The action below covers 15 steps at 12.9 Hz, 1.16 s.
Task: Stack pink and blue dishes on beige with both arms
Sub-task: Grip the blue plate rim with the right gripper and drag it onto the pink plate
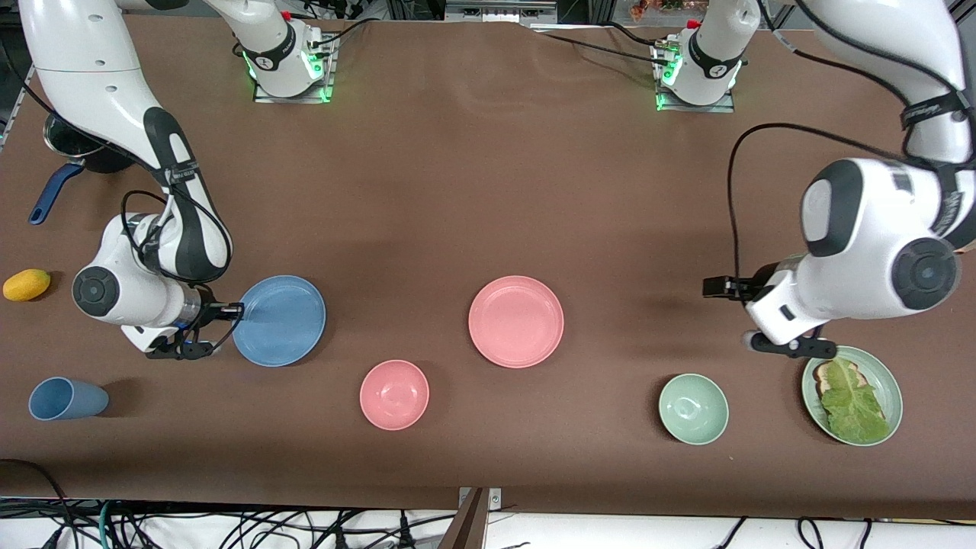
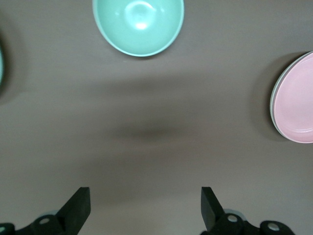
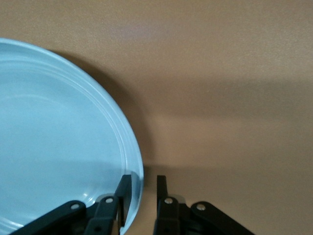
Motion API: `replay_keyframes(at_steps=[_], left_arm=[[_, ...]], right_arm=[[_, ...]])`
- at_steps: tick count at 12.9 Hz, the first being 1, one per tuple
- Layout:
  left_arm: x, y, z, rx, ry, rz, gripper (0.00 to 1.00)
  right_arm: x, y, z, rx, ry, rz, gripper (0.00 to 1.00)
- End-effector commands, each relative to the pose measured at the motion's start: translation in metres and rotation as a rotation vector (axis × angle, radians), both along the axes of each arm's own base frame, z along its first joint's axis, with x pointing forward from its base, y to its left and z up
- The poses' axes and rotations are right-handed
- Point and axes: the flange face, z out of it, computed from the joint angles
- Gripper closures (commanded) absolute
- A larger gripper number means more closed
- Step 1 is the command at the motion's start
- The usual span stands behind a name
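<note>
The sky-blue plate point(image 1: 280, 320) point(image 3: 54, 142) lies flat on the table toward the right arm's end. My right gripper point(image 1: 232, 309) point(image 3: 144, 186) is low at its rim and closing. One finger is inside the rim and the other outside, apart from it. The salmon-pink plate point(image 1: 516, 321) point(image 2: 296, 100) lies mid-table. A pale cream edge, seemingly the beige plate point(image 2: 273, 100), shows under it in the left wrist view. In the front view the beige plate is hidden. My left gripper point(image 1: 718, 288) point(image 2: 145, 205) hangs open and empty over bare table between the pink plate and the green dishes.
A small pink bowl point(image 1: 394, 394) and a pale green bowl point(image 1: 693, 409) point(image 2: 139, 24) sit nearer the front camera. A green plate point(image 1: 884, 381) holds toast and lettuce. A blue cup point(image 1: 65, 399), a yellow fruit point(image 1: 27, 284) and a blue-handled dark pot point(image 1: 72, 149) lie at the right arm's end.
</note>
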Motion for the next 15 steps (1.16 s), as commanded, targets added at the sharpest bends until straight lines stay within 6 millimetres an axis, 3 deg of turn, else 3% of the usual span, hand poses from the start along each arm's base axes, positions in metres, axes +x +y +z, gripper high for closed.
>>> replay_keyframes(at_steps=[1, 2, 4, 6, 8, 11, 13, 15], left_arm=[[-0.012, 0.028, 0.039, 0.035, -0.015, -0.023, 0.0], [-0.017, 0.027, 0.051, 0.055, -0.024, -0.038, 0.0], [-0.023, 0.04, 0.076, 0.07, -0.056, -0.035, 0.0], [-0.03, 0.066, 0.099, 0.04, -0.088, 0.002, 0.0], [-0.042, 0.094, 0.12, 0.016, -0.114, 0.043, 0.0], [-0.05, 0.115, 0.115, -0.019, -0.104, 0.075, 0.0], [-0.063, 0.117, 0.121, -0.03, -0.098, 0.071, 0.0], [-0.071, 0.114, 0.135, -0.036, -0.121, 0.074, 0.0]], right_arm=[[-0.003, -0.001, 0.001, 0.02, -0.007, 0.002, 0.92], [-0.002, 0.0, 0.002, 0.02, -0.01, 0.007, 1.0], [0.004, 0.006, 0.017, 0.021, -0.028, 0.025, 1.0], [0.01, 0.014, 0.036, 0.03, -0.042, 0.045, 1.0], [0.02, 0.026, 0.069, 0.044, -0.042, 0.062, 1.0], [0.038, 0.053, 0.131, 0.064, -0.013, 0.096, 1.0], [0.042, 0.073, 0.153, 0.07, -0.011, 0.125, 1.0], [0.041, 0.109, 0.164, 0.091, -0.006, 0.118, 1.0]])
